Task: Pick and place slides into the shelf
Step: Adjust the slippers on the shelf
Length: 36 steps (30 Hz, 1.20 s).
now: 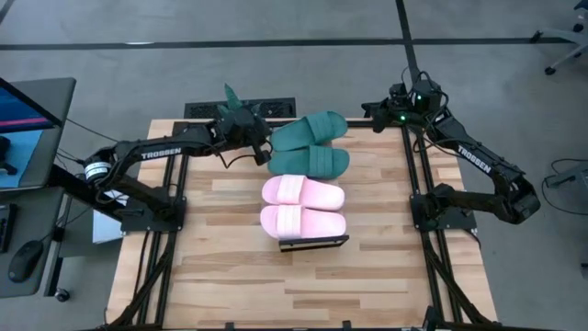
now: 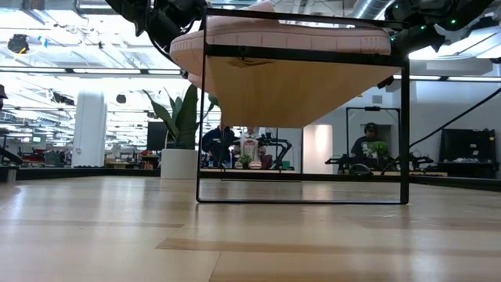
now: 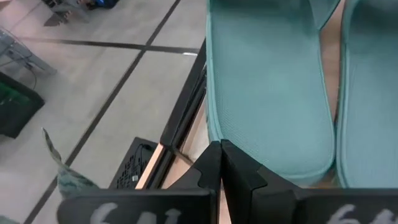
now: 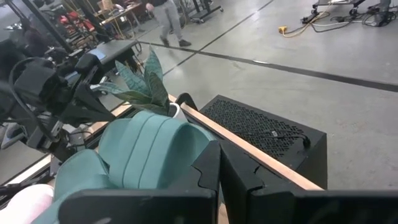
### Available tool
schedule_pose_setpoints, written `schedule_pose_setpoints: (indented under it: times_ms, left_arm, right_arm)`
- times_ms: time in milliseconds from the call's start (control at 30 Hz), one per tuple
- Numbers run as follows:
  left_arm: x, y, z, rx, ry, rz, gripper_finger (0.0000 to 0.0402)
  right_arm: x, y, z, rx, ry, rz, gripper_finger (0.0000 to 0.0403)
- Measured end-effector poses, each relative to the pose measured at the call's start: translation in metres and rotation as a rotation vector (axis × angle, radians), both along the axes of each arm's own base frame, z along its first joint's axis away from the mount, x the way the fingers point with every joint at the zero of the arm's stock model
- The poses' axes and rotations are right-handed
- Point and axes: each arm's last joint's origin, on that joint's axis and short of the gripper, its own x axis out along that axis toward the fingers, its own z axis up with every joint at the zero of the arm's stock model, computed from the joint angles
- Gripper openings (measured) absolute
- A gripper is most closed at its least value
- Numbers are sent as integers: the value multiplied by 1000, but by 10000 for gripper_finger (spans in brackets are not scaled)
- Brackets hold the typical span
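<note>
Two pale pink slides (image 1: pixel 303 207) lie side by side, soles down, on top of the shelf (image 1: pixel 317 244) at the table's middle; the low view shows one pink slide (image 2: pixel 282 35) on the shelf's plank (image 2: pixel 301 86). Two dark green slides (image 1: pixel 312 147) lie flat on top of the shelf too, just beyond the pink ones. My left gripper (image 1: pixel 265 142) is shut at their heel ends, with its tips by the far green slide's heel (image 3: pixel 267 124). My right gripper (image 1: pixel 372 110) is shut, raised over the table's far right corner, short of a green slide's strap (image 4: pixel 149 149). My left gripper's shut fingertips (image 3: pixel 211 155) stand at the heel rim (image 3: pixel 249 163) of the far green slide, slanting down from the table's left. I cannot tell whether they touch it. The slide lies flat on top of the shelf.
A potted plant (image 1: pixel 231 97) sits on the table by its far edge and a black vented box (image 1: pixel 241 108) just past that edge, behind my left gripper. A desk with a monitor (image 1: pixel 28 119) stands left of the table. Bare tabletop (image 1: pixel 303 285) stretches toward the near edge.
</note>
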Motion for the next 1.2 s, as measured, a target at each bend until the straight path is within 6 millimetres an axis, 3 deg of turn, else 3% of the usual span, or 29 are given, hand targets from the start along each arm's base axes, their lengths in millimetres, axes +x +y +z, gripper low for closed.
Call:
schedule_pose_setpoints:
  times_ms: [200,367,600,733,867,1033,1200]
  left_arm:
    - [-4,-1,1,20,28,52,0]
    - [-15,-3,16,73,0,123,0]
    - [-52,-21,71,137,-274,197,0]
    - [-77,-42,103,156,-468,173,0]
    - [-98,-60,121,176,-573,135,0]
    - [-110,-74,129,185,-613,133,0]
    - [-110,-80,126,176,-587,127,0]
  right_arm:
    - [-1,-1,1,-39,19,-22,1]
    - [-3,-3,1,-83,47,-53,1]
    - [-1,-9,-2,-146,74,-32,1]
    - [10,-20,-13,-120,77,-6,1]
    - [23,-29,-27,-73,77,23,1]
    - [39,-45,-29,-54,113,50,1]
    - [61,-59,-26,-43,193,115,1]
